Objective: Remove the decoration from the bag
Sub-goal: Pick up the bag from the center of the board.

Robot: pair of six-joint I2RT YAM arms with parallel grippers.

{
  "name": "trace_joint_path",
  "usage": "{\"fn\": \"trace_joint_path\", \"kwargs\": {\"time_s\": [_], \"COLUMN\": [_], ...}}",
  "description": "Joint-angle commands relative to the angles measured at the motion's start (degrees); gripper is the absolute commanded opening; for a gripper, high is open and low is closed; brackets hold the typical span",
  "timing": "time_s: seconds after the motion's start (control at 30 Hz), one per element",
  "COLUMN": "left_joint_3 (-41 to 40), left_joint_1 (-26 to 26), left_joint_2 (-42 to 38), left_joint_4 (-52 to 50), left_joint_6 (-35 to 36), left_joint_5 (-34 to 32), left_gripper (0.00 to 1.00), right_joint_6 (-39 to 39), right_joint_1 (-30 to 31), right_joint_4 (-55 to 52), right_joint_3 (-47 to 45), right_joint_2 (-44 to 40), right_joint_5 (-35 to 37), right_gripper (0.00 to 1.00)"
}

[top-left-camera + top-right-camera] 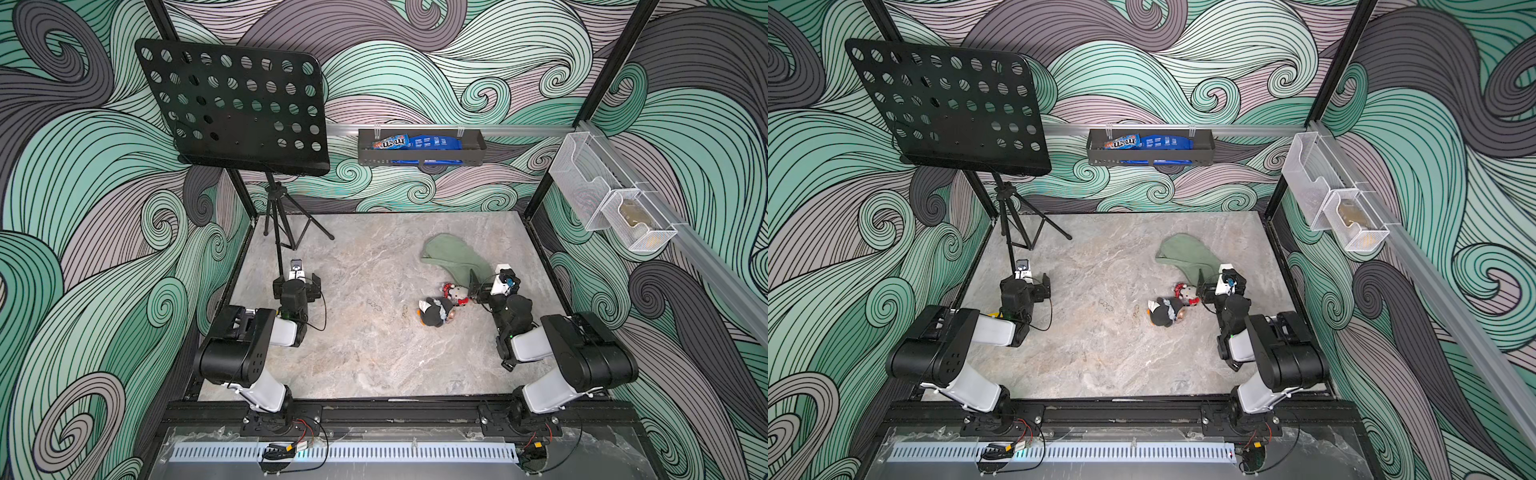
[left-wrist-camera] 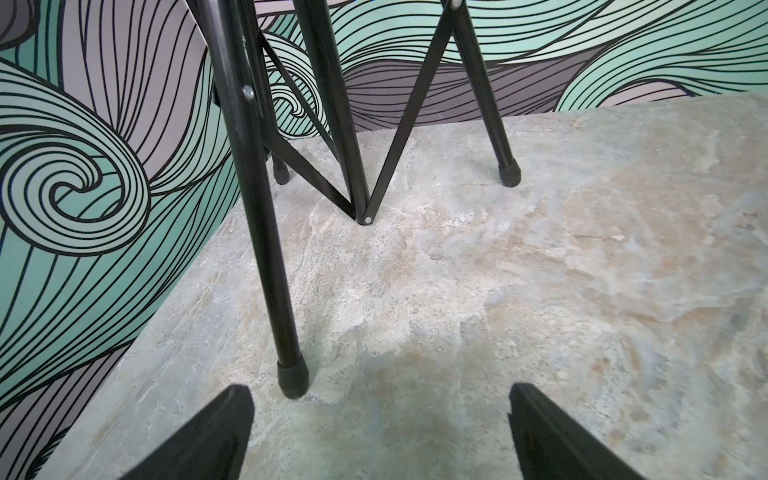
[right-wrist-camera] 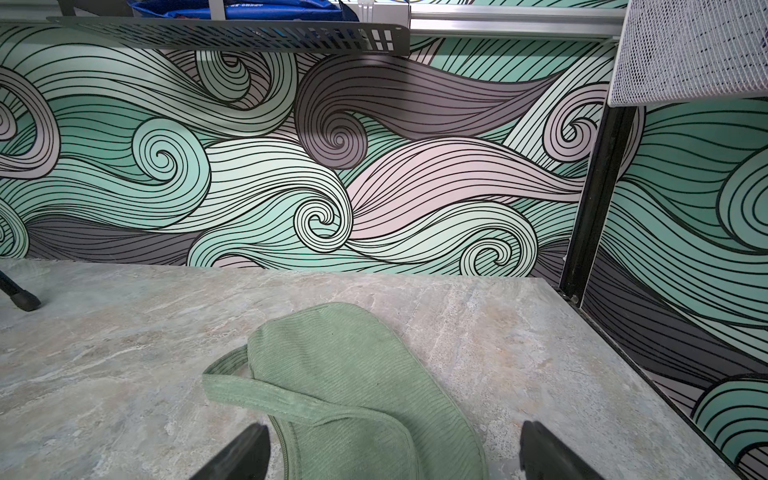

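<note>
The sage-green bag (image 1: 453,255) (image 1: 1185,251) lies flat on the marble table at the back right, its strap (image 3: 257,388) folded across it. Off its near end lie two small plush decorations: a white-and-red one (image 1: 456,293) (image 1: 1188,293) and a black-and-grey one (image 1: 434,313) (image 1: 1165,313). Whether they are fastened to the bag I cannot tell. My right gripper (image 1: 492,276) (image 3: 395,434) is open, well over the bag's near end, a finger on each side. My left gripper (image 1: 296,279) (image 2: 379,395) is open and empty at the far left.
A black music stand (image 1: 232,108) stands at the back left; one tripod foot (image 2: 293,380) is just beyond my left fingers. A black wall basket (image 1: 419,156) holds candy bags at the back. White mesh baskets (image 1: 602,195) hang on the right wall.
</note>
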Motion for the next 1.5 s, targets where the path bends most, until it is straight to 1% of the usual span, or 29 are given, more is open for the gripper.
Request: {"fn": "trace_joint_path", "kwargs": {"time_s": [0.0, 0.5, 0.53, 0.57, 0.63, 0.67, 0.7, 0.73, 0.8, 0.9, 1.0, 1.27, 1.37, 1.43, 1.47], "left_joint_3": [1.16, 0.91, 0.1, -1.28, -5.05, -5.82, -5.78, -5.21, -2.83, -0.07, 0.69, 0.01, -1.88, -1.05, 0.08], "left_joint_1": [-0.28, -0.4, -0.37, -0.38, -0.33, -0.33, -0.38, -0.35, -0.39, -0.34, -0.34, -0.49, -1.03, -1.16, -1.4], "left_joint_2": [-0.38, -0.44, -0.58, -0.55, 0.28, 0.79, 0.52, 0.06, -0.15, -0.28, -0.32, -0.54, -4.37, -8.89, -11.94], "left_joint_4": [-0.26, 0.08, 1.3, 4.6, 12.22, 14.44, 14.02, 11.83, 7.23, 2.02, 0.67, 2.05, 2.89, -2.26, -5.57], "left_joint_6": [-0.26, -0.07, 0.23, 0.37, 0.15, 0.51, 0.59, 0.23, 0.12, 0.2, 0.13, 0.55, 0.87, -0.05, -0.37], "left_joint_5": [0.19, 0.21, 0.79, 1.36, 0.88, 1.1, 1.41, 1.22, 0.55, 0.73, 0.66, 1.02, -0.06, -2.84, -4.64], "left_gripper": [0.99, 0.99, 0.99, 0.99, 0.99, 0.99, 0.99, 0.99, 0.99, 0.99, 0.99, 0.99, 0.99, 0.99, 0.99], "right_joint_6": [0.29, 0.23, 0.02, -0.26, 0.09, 0.54, 0.58, 0.47, 0.28, 0.55, 0.38, 0.19, 1.69, 3.22, 3.19], "right_joint_1": [-0.03, -0.03, 0.4, 0.78, 0.73, 0.45, 0.25, 0.31, 0.29, 0.94, 1.07, 1.29, 0.96, -0.08, -0.04], "right_joint_4": [0.59, 0.85, 2.25, 5.85, 15.34, 19.2, 20.49, 18.87, 10.26, 2.07, 1.72, 3.01, 8.16, 5.24, 0.71], "right_joint_3": [0.25, 0.02, -0.4, -2.26, -7.15, -8.65, -8.99, -8.38, -5.7, -0.82, -0.36, -0.82, -4.03, -4.38, -3.69], "right_joint_2": [-0.06, -0.17, -0.19, -0.34, -0.05, 0.85, 1.7, 1.33, -0.29, -0.12, -0.01, -0.02, -1.09, -4.18, -7.07], "right_joint_5": [-0.31, -0.22, 0.41, 1.33, 1.9, 1.96, 1.9, 1.41, 0.69, 3.58, 4.13, 4.33, 7.41, 7.6, 7.54], "right_gripper": [0.99, 0.99, 0.99, 0.99, 0.99, 0.99, 0.99, 0.99, 0.99, 0.99, 0.99, 0.99, 0.99, 0.99, 0.99]}}
